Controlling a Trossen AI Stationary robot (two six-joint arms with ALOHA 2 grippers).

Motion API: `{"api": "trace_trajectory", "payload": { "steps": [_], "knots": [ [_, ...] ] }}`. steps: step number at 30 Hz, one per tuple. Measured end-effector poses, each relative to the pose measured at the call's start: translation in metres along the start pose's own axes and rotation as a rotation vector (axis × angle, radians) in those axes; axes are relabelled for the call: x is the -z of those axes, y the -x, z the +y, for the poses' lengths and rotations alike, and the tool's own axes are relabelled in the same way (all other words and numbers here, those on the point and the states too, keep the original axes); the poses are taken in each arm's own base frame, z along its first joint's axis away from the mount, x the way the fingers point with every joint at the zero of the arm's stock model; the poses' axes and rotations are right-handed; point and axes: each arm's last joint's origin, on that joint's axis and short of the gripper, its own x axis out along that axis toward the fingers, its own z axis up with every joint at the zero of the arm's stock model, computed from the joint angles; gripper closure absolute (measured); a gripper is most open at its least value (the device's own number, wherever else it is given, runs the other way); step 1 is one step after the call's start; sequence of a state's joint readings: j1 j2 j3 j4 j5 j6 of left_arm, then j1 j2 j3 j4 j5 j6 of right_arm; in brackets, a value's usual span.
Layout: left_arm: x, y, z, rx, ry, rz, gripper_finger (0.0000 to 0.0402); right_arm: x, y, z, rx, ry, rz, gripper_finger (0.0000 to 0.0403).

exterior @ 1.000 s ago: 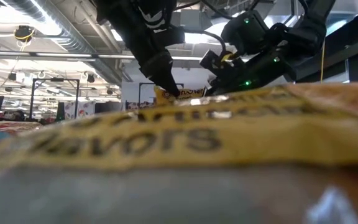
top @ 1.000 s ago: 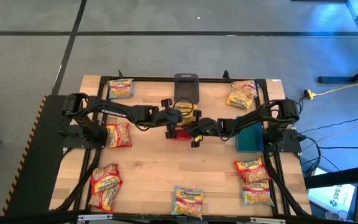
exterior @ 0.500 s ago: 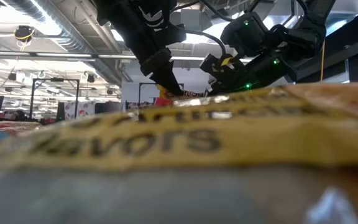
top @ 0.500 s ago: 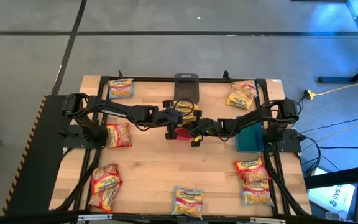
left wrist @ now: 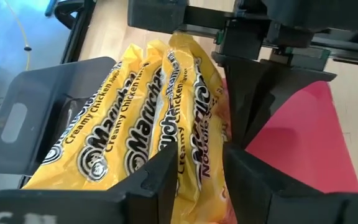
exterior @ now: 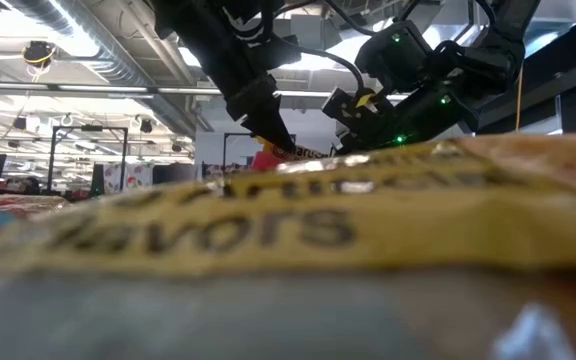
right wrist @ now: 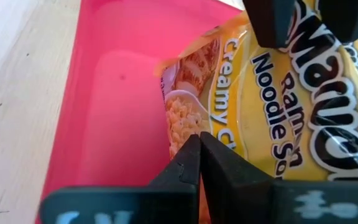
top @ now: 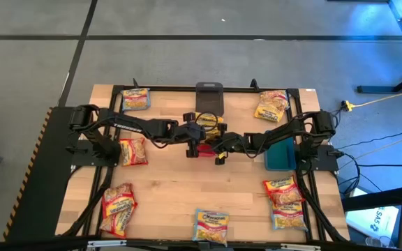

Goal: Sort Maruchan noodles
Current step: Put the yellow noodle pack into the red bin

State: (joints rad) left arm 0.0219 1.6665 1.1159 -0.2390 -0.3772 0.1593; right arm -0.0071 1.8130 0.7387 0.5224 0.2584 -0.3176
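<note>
My left gripper (top: 202,127) (left wrist: 197,165) hovers at mid-table between the grey bin (top: 209,94) and the red bin (top: 202,149), partly open and opening, over a bunch of yellow Creamy Chicken Maruchan packets (left wrist: 135,124). My right gripper (top: 213,144) (right wrist: 197,146) is over the red bin (right wrist: 117,93), fingers shut, with its tips at the lower edge of one packet (right wrist: 272,106). Other packets lie flat around the table: far left (top: 136,99), far right (top: 271,104), left (top: 133,150), near left (top: 118,208), near middle (top: 212,226) and near right (top: 285,202). My left gripper no longer pinches the bunch of packets (left wrist: 191,143) between its two fingers (left wrist: 160,177), which lie across the packets' width. At least two packets stand side by side on edge. They are lifted, and one end hangs into the red bin (right wrist: 185,118). My right gripper has its shut fingertips (right wrist: 191,152) at the packet's edge beside the noodle picture (right wrist: 182,121); I cannot tell whether they touch or pinch it.
The teal bin (top: 280,153) stands by the right arm's base. A black frame runs along the table's edges. In the low view a packet (exterior: 288,230) lies right before the camera and hides most of the table. Bare wood shows near the table's middle (top: 187,188).
My left gripper has hardly moved, but has begun to open; in the low view something red now shows under its fingers. My right gripper has stayed where it was.
</note>
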Motion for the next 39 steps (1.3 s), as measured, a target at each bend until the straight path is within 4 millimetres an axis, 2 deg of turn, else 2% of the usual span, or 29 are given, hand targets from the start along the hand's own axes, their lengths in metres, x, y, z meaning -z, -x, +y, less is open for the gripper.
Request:
{"api": "trace_trajectory", "payload": {
  "steps": [4, 12, 17, 33, 39],
  "knots": [
    [0.0, 0.0, 0.0, -0.006, 0.012, 0.001, 0.028, 0.0, 0.0, 0.0, -0.004, -0.002, -0.002, 0.0383],
    [0.0, 0.0, 0.001, -0.011, 0.017, 0.001, 0.0279, -0.001, 0.0, 0.0, 0.003, -0.004, -0.006, 0.0277],
    [0.0, 0.0, 0.001, -0.014, 0.022, -0.001, 0.0279, -0.002, 0.002, -0.001, 0.003, -0.005, -0.009, 0.0238],
    [0.0, 0.001, 0.0, -0.068, 0.049, 0.007, 0.0279, -0.01, 0.01, -0.006, -0.007, -0.016, -0.026, 0.0237],
    [0.0, 0.001, -0.002, -0.069, 0.067, 0.003, 0.0251, -0.01, 0.01, -0.006, -0.006, -0.016, -0.027, 0.0237]
  ]
}}
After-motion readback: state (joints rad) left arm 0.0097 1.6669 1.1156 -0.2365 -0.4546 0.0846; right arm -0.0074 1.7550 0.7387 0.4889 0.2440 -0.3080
